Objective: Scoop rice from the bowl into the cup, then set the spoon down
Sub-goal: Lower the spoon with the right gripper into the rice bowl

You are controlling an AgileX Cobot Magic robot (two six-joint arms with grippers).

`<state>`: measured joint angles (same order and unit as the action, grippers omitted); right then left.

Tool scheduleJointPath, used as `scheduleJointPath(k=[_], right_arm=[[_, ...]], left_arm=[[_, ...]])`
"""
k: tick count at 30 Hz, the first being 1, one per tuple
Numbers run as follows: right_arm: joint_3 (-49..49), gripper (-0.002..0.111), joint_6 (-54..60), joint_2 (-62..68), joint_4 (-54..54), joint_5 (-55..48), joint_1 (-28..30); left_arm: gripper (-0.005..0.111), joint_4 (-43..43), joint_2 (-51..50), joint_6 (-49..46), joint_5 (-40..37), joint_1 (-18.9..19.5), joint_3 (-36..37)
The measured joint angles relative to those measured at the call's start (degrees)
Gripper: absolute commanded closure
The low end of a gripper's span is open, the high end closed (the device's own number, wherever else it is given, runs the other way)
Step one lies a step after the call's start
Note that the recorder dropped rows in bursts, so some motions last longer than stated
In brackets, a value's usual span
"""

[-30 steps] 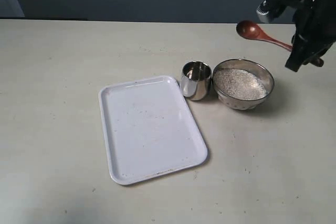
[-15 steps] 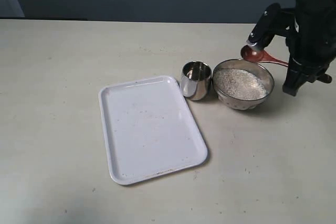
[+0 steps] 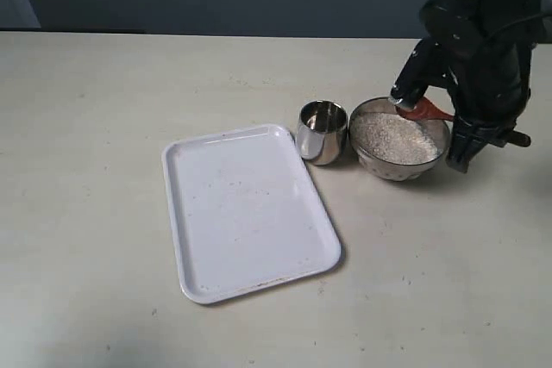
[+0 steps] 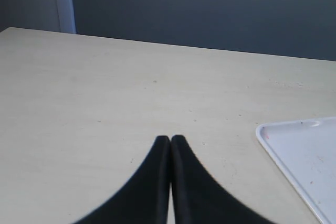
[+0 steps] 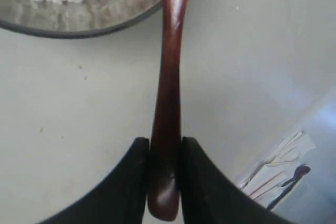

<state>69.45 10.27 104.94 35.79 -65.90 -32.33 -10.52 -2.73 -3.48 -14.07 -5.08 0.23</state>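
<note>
Spoon (image 5: 169, 77): count 1. Reddish-brown wood. Its slim handle is clamped near the tail end and runs out over the bowl's rim.
Spoon, hidden parts: the oval end is cut off at the frame edge in the right wrist view. In the exterior view a short red stretch shows over the bowl's right side, and the handle's dark tail end sticks out to the right of the gripper. Contact with the rice cannot be judged.
Rice (image 3: 392, 137): one heap of white grains, filling the bowl to just under the rim.
Bowl (image 3: 388, 167): count 1. Round steel, standing on the table right of the cup. Its right rim is partly covered by the arm.
Cup (image 3: 317, 146): count 1. Small steel tumbler, upright, just beside the bowl and at the tray's far right corner. Contents cannot be made out through the reflections.
Right gripper (image 5: 165, 145): both fingers pressed on the spoon handle, one on each side.
Right arm (image 3: 483, 49): dark mass above and right of the bowl, upper part cut off by the frame.
Left gripper (image 4: 170, 140): fingertips pressed together, nothing between them, above bare table. Not seen in the exterior view.
Tray (image 3: 250, 210): count 1. White, rectangular, flat on the table left of the cup.
Table (image 3: 103, 127): pale beige surface.
</note>
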Motion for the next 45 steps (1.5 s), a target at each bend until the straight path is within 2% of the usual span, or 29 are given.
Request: scheduleJointPath(k=[8,18,37,45], right_arm=[[0.0,0.109,-2.4,3.9,5.8,-1.6,-5.5],[0.0,0.109,-3.5,6.6,8.0,-2.1,-6.8],[0.0,0.109,-0.6,6.6,0.8,-1.4,-7.3],[3.3,0.109,-0.6,6.6,-3.9,-3.4,-7.3]], left_arm=[[0.106,0.0,0.0,0.0,0.0,0.0,0.0],[0.106,0.0,0.0,0.0,0.0,0.0,0.0],[0.106,0.0,0.0,0.0,0.0,0.0,0.0],[0.106,0.0,0.0,0.0,0.0,0.0,0.0]])
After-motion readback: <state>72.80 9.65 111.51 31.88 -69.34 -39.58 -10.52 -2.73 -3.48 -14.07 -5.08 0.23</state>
